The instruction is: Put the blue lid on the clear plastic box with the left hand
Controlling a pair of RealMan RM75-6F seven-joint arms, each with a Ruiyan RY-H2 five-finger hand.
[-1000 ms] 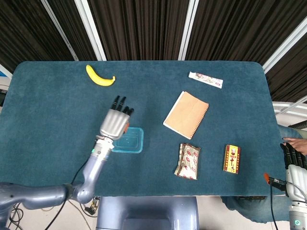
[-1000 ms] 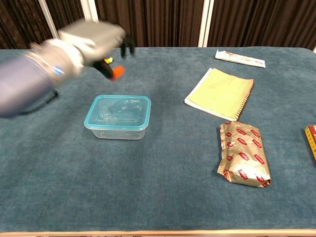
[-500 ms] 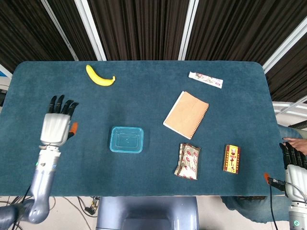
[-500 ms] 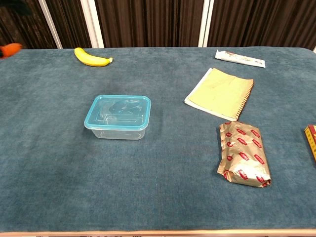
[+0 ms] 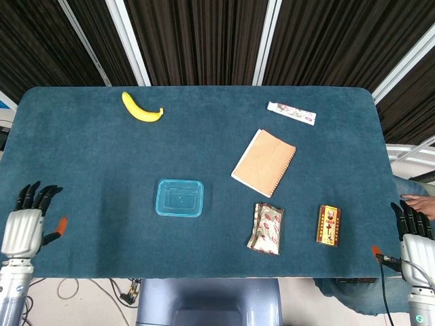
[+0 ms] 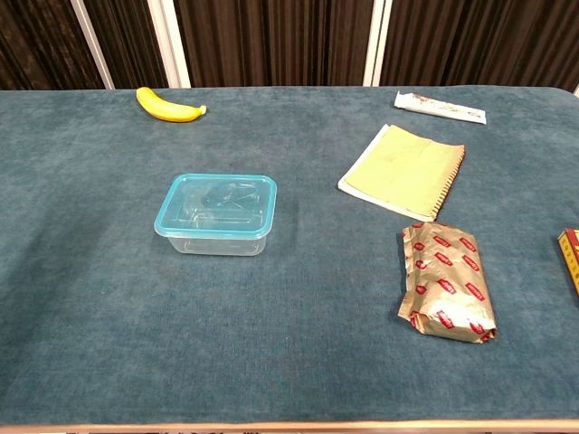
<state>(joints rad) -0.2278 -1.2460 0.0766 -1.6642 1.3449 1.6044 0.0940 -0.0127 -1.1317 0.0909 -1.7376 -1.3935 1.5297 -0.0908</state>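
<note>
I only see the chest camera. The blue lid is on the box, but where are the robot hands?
Observer: The left robot hand is by the left front corner of the table, fingers spread, holding nothing.
Operator: And the other one?
Observer: The right robot hand is by the right front corner, also holding nothing.
Operator: What's the yellow thing at my right edge?
Observer: A small yellow and red packet, lying beside the foil-wrapped snack.
</note>
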